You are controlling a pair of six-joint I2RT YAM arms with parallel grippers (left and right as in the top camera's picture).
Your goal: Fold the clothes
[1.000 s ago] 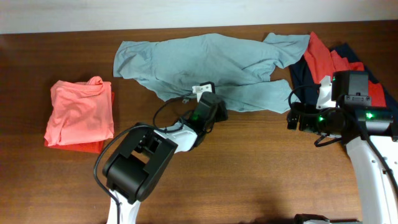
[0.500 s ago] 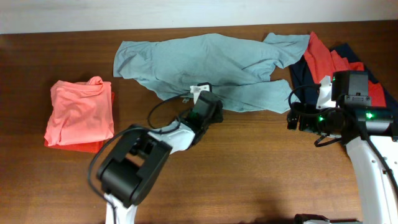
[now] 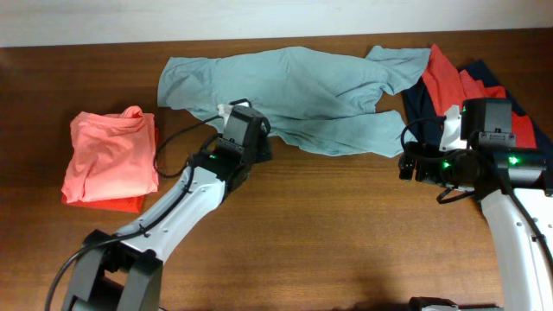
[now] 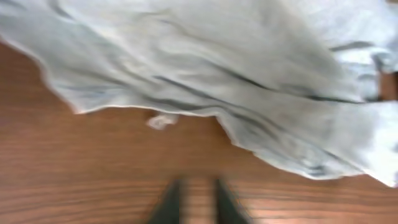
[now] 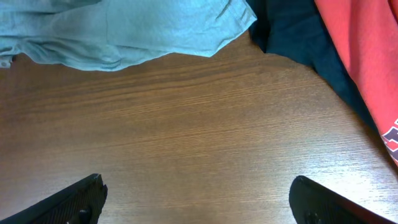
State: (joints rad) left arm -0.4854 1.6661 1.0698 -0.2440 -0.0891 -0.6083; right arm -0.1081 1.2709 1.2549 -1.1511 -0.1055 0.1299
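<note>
The left arm (image 3: 186,203) rises from the lower left of the overhead frame and stretches diagonally up and right, its black wrist ending just left of centre. The left gripper (image 3: 244,136) points toward the upper right. In the left wrist view it (image 4: 196,202) is blurred, and its two dark fingers (image 4: 168,205) stand close together with only a narrow gap.

The right arm (image 3: 510,225) climbs the right edge, white below and black above, with green lights lit. The right gripper (image 3: 413,166) points left. In the right wrist view its fingers (image 5: 84,196) are spread wide, at the bottom corners.
</note>
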